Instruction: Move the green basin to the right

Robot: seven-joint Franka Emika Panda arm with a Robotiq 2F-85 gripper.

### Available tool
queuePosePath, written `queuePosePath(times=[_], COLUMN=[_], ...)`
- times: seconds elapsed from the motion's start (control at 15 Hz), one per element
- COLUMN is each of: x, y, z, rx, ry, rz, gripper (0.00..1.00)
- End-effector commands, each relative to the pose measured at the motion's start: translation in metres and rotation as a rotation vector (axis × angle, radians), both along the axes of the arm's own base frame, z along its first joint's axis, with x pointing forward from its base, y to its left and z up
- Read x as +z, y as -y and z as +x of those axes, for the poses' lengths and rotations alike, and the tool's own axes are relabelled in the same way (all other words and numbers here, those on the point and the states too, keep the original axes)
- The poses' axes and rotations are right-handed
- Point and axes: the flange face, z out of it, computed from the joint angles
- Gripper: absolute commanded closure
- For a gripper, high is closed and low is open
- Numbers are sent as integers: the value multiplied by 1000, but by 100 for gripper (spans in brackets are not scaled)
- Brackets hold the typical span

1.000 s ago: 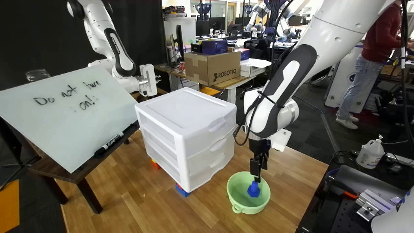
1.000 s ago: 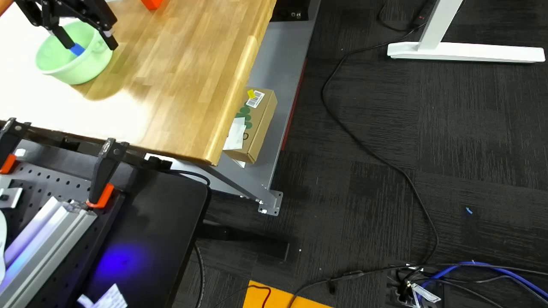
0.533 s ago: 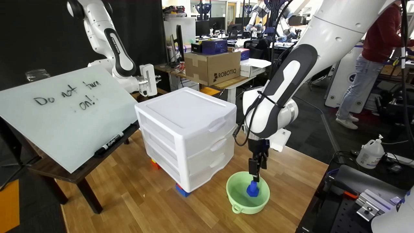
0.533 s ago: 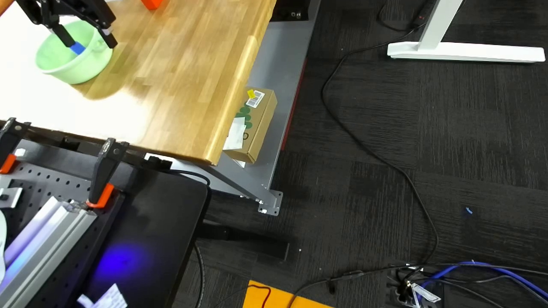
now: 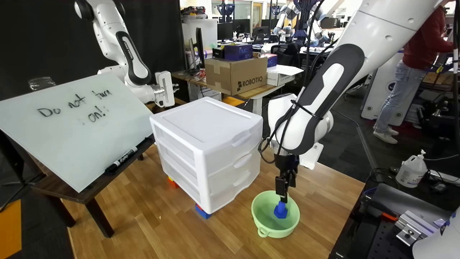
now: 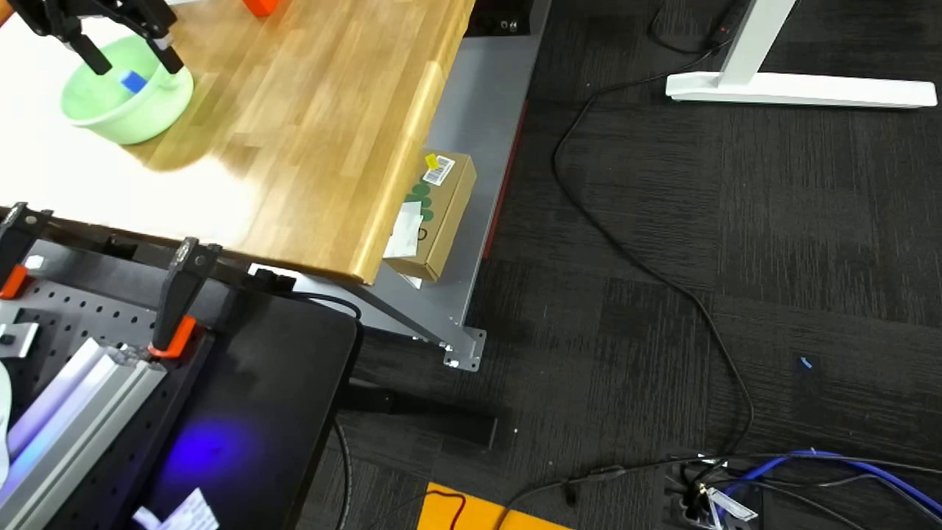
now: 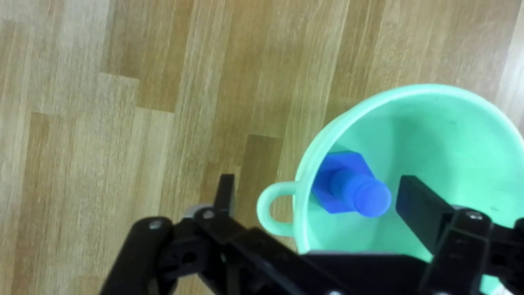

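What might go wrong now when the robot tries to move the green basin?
The gripper is open, and in the wrist view the blue hex-headed bolt shows between its jaws, so closing might pinch that instead. Also, the bolt stands shaft-up inside the green basin, so a tug could topple it.

White arm (image 5: 331, 77), dark grey panel (image 5: 354, 58), black cables (image 5: 289, 116), black claw (image 7: 320, 200).

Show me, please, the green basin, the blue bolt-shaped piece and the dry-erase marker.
Green basin (image 6: 147, 121): in an exterior view, on its outer wall.
Blue bolt-shaped piece (image 7: 353, 186): in the wrist view, on its shaft.
Dry-erase marker (image 5: 123, 159): in an exterior view, on its barrel.
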Motion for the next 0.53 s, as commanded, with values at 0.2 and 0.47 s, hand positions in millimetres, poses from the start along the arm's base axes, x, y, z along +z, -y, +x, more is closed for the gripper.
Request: queuePosePath(times=[0.2,0.47], x=[31,32], y=[-10,-5], z=[-25,-33], rx=[29,23], ry=[74,77], rz=[2,9], gripper=[0,0])
